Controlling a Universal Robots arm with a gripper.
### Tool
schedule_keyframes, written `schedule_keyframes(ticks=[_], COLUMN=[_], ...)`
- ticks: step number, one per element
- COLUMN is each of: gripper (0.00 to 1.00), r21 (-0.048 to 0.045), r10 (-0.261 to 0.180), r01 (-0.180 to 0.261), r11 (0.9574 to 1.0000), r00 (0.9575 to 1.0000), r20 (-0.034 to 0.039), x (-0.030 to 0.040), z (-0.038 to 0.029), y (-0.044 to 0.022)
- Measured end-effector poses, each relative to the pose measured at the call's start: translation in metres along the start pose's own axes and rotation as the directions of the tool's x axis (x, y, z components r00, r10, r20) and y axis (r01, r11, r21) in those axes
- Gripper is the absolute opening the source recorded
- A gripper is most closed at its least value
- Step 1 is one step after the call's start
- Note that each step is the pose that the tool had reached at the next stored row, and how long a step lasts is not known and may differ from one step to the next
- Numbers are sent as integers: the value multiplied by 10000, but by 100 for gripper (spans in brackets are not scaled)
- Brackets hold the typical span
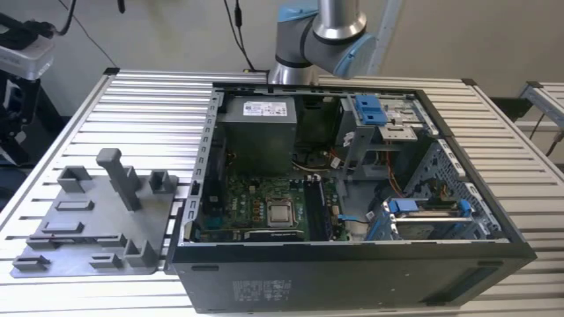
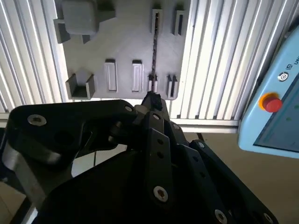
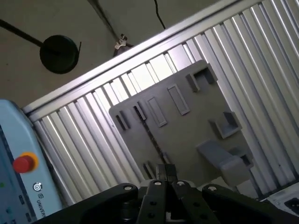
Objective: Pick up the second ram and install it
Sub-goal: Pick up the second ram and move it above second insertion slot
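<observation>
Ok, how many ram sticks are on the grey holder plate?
1: the second ram stands on edge between two slots of the grey holder plate, in line with the gripper, which may hide others.

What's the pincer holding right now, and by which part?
Nothing: the pincer hangs empty above the second ram, standing on edge in slots of the grey tray.

Bright, even light — glare whitens the ribbed table (image 2: 219, 56) in both wrist views, the tool (image 2: 152, 99) silhouetted dark.
</observation>
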State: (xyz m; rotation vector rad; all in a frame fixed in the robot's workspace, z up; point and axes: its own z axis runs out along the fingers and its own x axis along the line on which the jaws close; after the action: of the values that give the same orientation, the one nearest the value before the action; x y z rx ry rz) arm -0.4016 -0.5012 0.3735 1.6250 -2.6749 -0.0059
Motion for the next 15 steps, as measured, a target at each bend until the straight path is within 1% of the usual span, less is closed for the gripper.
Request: schedule_keyframes(ticks=[3, 6, 9, 12, 13, 15], gripper=[11, 11, 11, 11, 11, 11], r21=[11, 23, 33, 36, 37, 41], r10=[-538, -1062, -1534, -1856, -1982, -2288], r01=[538, 1063, 1534, 1856, 1983, 2288], r11=[9986, 9943, 9882, 9826, 9801, 9735], r00=[9986, 9943, 9881, 9826, 9801, 9734], r20=[-19, -45, -72, -77, -78, -79], x=[0, -2, -6, -5, -5, -7], z=[2, 8, 13, 21, 23, 30], y=[0, 1, 4, 4, 5, 6])
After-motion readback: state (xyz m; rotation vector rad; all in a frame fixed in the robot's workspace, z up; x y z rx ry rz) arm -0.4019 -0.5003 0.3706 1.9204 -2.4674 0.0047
